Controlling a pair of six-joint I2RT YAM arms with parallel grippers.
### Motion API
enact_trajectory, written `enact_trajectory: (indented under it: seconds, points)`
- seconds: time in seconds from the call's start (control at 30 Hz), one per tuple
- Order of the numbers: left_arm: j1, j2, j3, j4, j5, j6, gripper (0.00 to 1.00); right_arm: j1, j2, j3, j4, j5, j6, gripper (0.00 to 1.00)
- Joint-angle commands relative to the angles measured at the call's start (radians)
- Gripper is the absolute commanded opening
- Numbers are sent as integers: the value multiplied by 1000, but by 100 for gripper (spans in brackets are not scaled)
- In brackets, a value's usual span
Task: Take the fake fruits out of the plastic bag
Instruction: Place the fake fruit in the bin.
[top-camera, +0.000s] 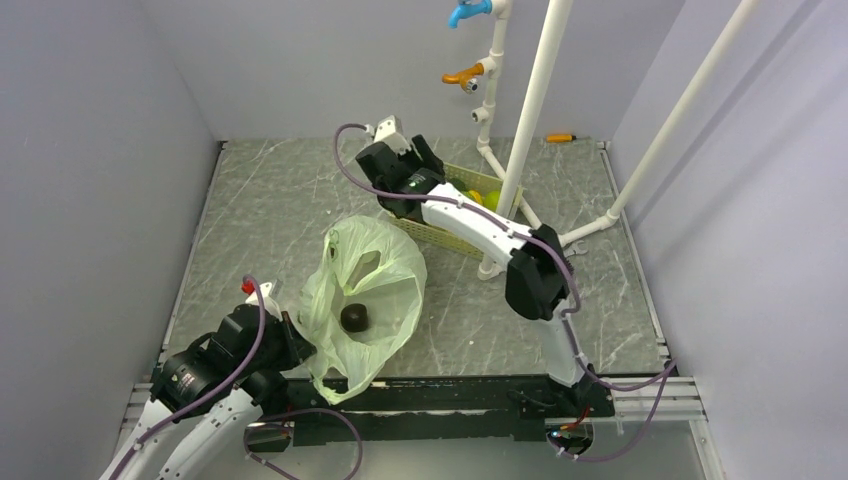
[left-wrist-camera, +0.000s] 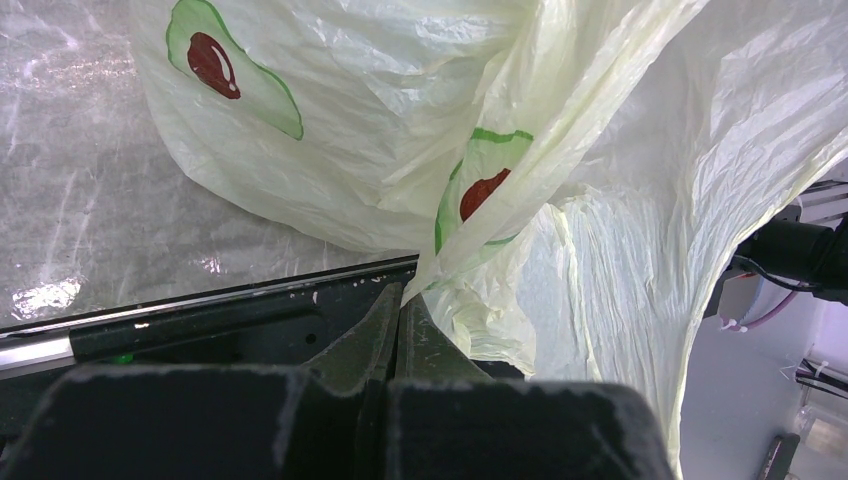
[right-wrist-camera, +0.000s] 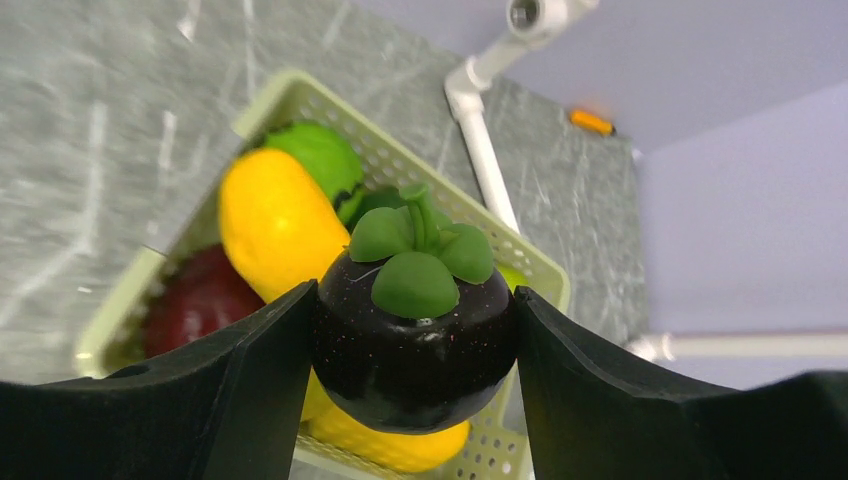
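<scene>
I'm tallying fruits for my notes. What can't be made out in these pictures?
- Top view: the right arm covers most of the tray; its fruits barely show.
- Top view: the bag shows one dark fruit; folds may hide more.
- Right wrist: the purple fruit and fingers hide part of the tray's fruits.
- Left wrist: bag fills the frame; inside unseen.

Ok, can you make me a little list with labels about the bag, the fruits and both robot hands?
Left gripper: shut on an edge of the thin pale-green plastic bag
Right gripper: holding the glossy dark purple fruit with green leaves, over the pale slotted tray
In the tray: yellow oblong fruit, green fruit, maroon fruit
In the bag: one dark round fruit
</scene>
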Motion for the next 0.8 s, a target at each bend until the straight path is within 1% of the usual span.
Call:
enact_trajectory:
  seconds: [0.0, 0.23, 0.3, 0.37, 0.43, 0.5, 0.57, 0.63, 0.77]
  points:
    - [1, 6, -1, 25, 9, 11, 0, -43, 66, 63, -180, 154, 66, 3]
    - [2, 20, 0, 27, 14, 17, 0, -166, 109, 33, -202, 106, 128, 7]
    - [3, 21, 0, 27, 15, 19, 0, -187, 113, 31, -201, 72, 137, 10]
    - [3, 22, 0, 27, 16, 19, 0, -202, 114, 31, -202, 36, 144, 19]
    - [2, 22, -2, 27, 17, 19, 0, -218, 112, 31, -208, -32, 162, 27]
    - [3, 22, -1, 28, 16, 18, 0, -230, 105, 23, -198, -129, 170, 30]
    - [3, 22, -2, 28, 16, 19, 0, -233, 91, -6, -164, -211, 167, 38]
    - [4, 25, -2, 30, 17, 21, 0, -236, 91, -8, -151, -295, 175, 43]
    - [3, 29, 0, 28, 19, 23, 0, -241, 112, 10, -153, -367, 193, 62]
